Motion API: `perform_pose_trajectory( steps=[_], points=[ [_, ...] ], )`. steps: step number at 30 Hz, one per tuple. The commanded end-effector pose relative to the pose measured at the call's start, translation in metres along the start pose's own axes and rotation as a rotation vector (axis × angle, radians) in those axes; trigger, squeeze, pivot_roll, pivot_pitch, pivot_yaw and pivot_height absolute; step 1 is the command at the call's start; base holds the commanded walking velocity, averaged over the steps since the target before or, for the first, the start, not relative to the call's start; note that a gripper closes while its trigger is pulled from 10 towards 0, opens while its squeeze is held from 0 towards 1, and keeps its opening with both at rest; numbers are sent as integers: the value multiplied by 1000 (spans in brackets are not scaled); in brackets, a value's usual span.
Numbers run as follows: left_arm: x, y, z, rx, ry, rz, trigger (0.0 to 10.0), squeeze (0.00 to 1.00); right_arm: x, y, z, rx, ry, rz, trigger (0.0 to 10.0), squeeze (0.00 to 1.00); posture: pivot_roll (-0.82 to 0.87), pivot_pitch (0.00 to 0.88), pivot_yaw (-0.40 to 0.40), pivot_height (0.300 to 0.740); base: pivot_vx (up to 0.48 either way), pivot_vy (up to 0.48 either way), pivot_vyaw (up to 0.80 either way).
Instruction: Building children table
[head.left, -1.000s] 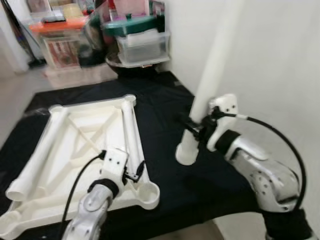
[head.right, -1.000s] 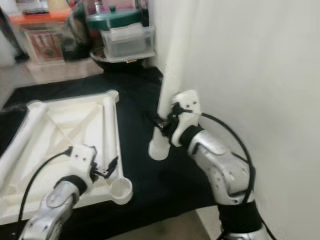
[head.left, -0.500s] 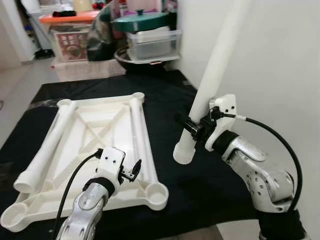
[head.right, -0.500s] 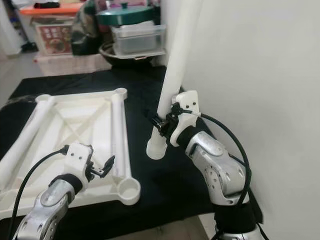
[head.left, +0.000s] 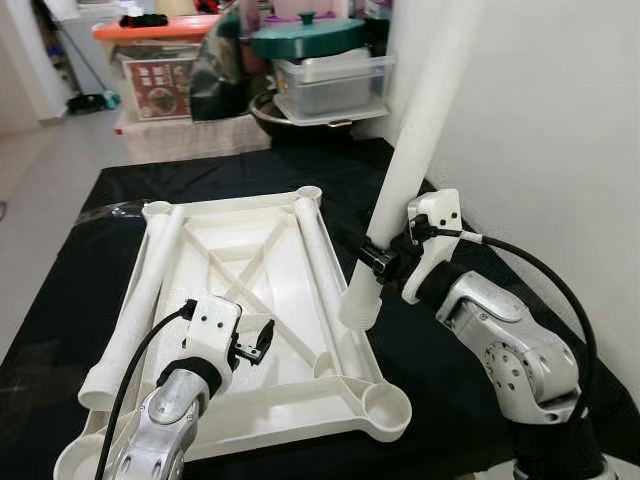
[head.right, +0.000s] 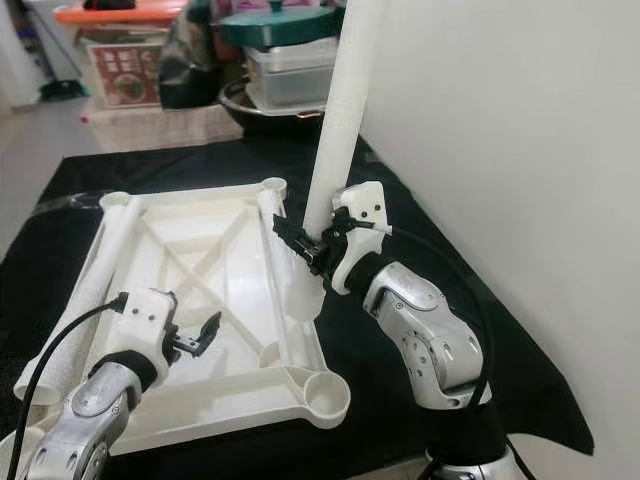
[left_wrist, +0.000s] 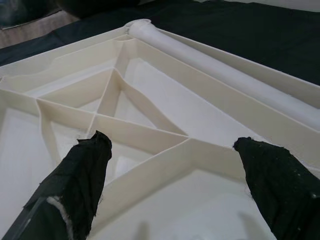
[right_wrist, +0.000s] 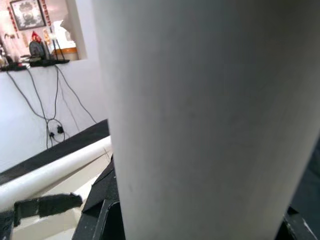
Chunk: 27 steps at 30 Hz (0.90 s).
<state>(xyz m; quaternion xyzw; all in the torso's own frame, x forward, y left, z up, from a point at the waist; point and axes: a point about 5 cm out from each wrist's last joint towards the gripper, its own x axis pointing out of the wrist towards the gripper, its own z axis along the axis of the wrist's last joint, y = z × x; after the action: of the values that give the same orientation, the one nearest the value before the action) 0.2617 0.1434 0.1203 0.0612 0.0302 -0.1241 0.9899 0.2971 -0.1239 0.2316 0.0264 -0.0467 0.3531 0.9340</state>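
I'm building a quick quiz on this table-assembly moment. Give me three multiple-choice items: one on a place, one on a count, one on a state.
1. Where is the lower end of the leg held by the right gripper?
A. Over the upturned tabletop's right edge
B. Inside the green-lidded pot
C. On the bare floor

2. How many loose legs lie on the upturned tabletop?
A. None
B. Two
C. Four

3. How does the left gripper stand?
A. Shut on a leg
B. Open, holding nothing
C. Shut on the black cloth

Answers:
1. A: the held leg ends just above the tabletop's right rail.
2. B: one lies along the left edge, one along the right.
3. B: its fingers are spread apart over the ribs.
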Motion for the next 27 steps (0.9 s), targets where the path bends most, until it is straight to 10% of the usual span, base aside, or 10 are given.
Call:
perform_pose_trajectory(
  steps=[1, 14, 27],
  points=[
    [-2, 0, 1, 20, -2, -5, 10000, 0, -2, 6, 4, -31, -14, 60, 10000, 0, 26, 0, -8, 740, 0, 0, 0],
    [-4, -5, -6, 76, 12, -9, 10000, 0, -38, 20, -5, -75, 124, 418, 10000, 0, 19, 0, -18, 740, 0, 0, 0],
    [-5, -5, -9, 78, 22, 5, 10000, 0, -38, 22, -21, -51, 164, 444, 10000, 0, 21, 0, -28, 740, 0, 0, 0]
  ],
)
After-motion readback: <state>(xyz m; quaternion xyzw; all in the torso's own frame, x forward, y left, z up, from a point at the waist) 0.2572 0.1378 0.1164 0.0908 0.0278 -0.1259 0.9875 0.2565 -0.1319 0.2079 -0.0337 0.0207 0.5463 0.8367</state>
